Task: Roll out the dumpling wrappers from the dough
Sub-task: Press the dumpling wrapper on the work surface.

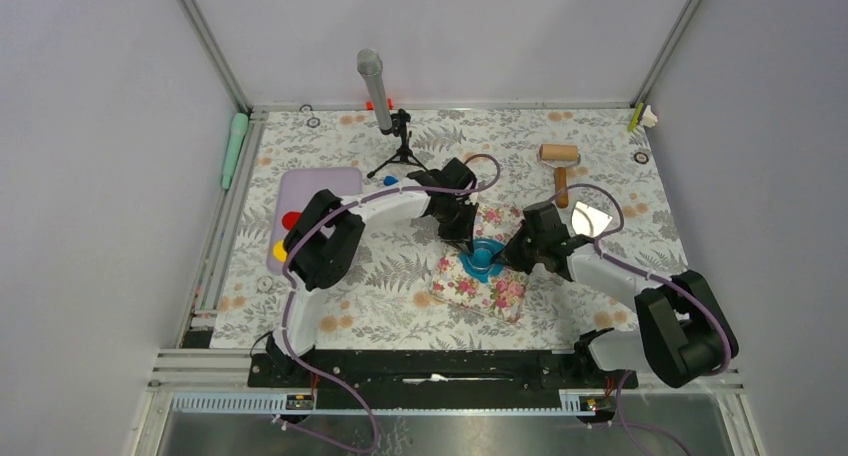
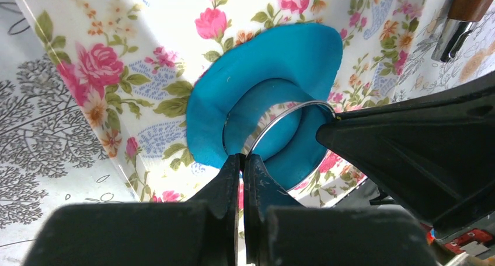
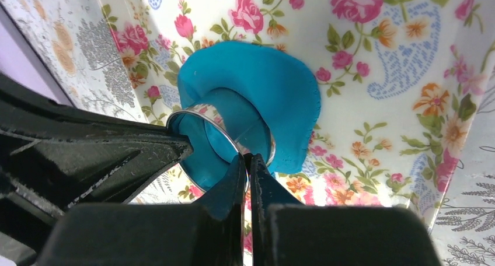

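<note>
The dough (image 2: pixel 207 105) is a flattened blue sheet on the floral pink mat (image 1: pixel 455 284), also seen in the right wrist view (image 3: pixel 286 91) and from above (image 1: pixel 483 259). A metal ring cutter (image 2: pixel 273 128) (image 3: pixel 201 111) stands in it, tilted, with blue clay inside. My left gripper (image 2: pixel 242 157) (image 1: pixel 466 240) is shut on the ring's rim from one side. On the opposite side, the rim sits between the shut fingers of my right gripper (image 3: pixel 246 156) (image 1: pixel 512 253). Whether the clay inside the ring is cut free I cannot tell. No separate dumpling wrappers are in view.
A wooden roller (image 1: pixel 560 157) lies at the back right, with a shiny metal piece (image 1: pixel 592 218) close to the mat. A microphone on a tripod (image 1: pixel 383 101) stands at the back. A lilac tray (image 1: pixel 300 201) with coloured pieces lies to the left.
</note>
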Motion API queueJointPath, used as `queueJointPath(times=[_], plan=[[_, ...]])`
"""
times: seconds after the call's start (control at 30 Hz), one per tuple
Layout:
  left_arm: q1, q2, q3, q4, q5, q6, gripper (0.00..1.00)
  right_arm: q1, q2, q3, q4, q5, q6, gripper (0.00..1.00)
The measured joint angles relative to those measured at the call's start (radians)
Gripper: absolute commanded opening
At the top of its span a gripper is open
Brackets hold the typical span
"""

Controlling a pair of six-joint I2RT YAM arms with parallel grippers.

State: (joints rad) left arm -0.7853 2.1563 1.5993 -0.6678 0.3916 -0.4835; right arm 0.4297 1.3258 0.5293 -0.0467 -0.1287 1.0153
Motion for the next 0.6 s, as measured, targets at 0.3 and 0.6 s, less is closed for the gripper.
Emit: queueJointPath(times=[0.3,0.6], plan=[[0.000,-0.131,-0.231,0.251,-0.040,-0.040,0.00,-0.058,0.156,0.184,-0.177,-0.097,-0.087,0.00],[0.000,-0.090,-0.144,0.161,-0.035,-0.032,0.00,-0.072,0.142,0.177,-0.175,-0.127,-0.116,0.00]])
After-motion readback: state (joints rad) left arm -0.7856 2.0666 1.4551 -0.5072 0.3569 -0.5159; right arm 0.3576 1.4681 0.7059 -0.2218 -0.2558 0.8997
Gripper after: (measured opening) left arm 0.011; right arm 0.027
